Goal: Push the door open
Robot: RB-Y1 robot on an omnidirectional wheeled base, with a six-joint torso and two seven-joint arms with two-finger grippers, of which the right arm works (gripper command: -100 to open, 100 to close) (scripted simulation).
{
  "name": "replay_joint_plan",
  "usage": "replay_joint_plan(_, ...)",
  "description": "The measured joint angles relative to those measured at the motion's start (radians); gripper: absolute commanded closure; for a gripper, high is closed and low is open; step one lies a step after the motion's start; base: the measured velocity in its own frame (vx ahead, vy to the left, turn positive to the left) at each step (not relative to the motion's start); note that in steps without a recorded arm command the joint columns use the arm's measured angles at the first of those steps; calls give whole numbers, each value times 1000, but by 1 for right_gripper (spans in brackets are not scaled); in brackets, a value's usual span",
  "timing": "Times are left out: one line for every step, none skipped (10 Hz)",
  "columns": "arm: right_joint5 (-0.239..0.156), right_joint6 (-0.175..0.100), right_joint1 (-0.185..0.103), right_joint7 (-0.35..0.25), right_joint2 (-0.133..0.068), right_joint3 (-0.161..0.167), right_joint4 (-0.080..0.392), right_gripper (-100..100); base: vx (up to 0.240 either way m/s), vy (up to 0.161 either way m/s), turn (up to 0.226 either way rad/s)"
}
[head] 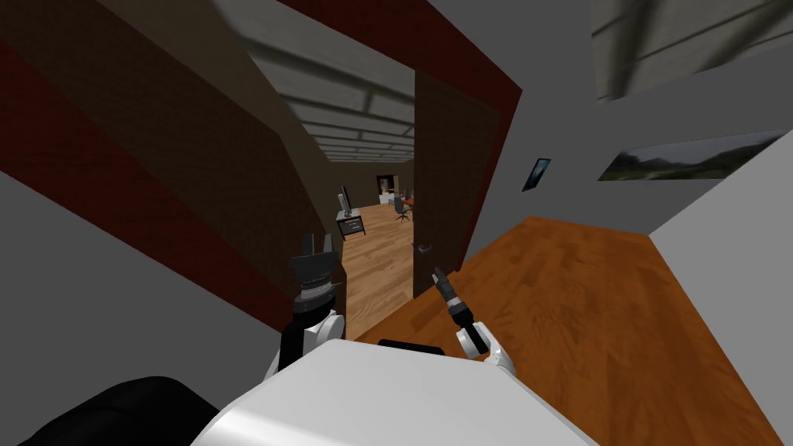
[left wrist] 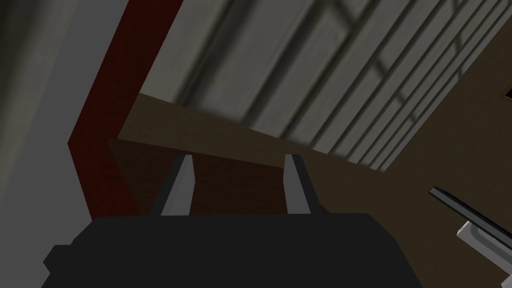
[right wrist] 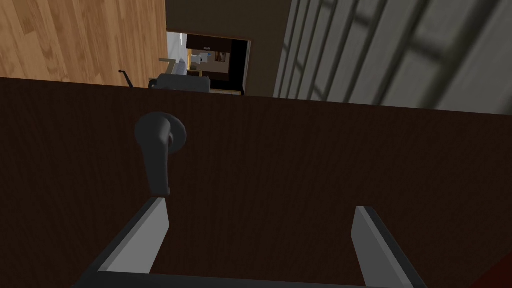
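Both spread wide and empty: the left end effector (left wrist: 240, 157) hangs aside, while the right end effector (right wrist: 260, 206) faces the dark, half-open door (right wrist: 310, 175). One finger (right wrist: 145, 235) sits just beside the handle (right wrist: 157, 150) and could snag it when pushing.

The floor (head: 588, 325) on this side is orange-brown wood planking that runs up to the grey walls (head: 557, 116) and to the foot of the dark door (head: 453, 178). Past the door's edge a paler plank floor (head: 379, 263) stretches away down a long room. On it stands a small dark surface (head: 351, 224) carrying a monitor (head: 345, 200). Farther off is an office chair (head: 401, 209).
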Motion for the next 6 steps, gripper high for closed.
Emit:
replay_joint_plan(5, -2, -8, -4, 2, 3, 19, -100, 79, -84, 37)
replay_joint_plan(9, -6, -20, -9, 1, 3, 45, -100, 75, -66, 35)
replay_joint_plan(13, -11, -27, -14, -1, 5, 65, -100, 107, -99, 52)
replay_joint_plan(21, -15, -32, -23, -2, 9, 88, -100, 124, -121, 42)
replay_joint_plan(27, -15, -41, -32, -3, 12, 107, -100, 86, -108, 37)
replay_joint_plan(31, -17, -48, -37, -2, 14, 127, -100, 70, -70, 37)
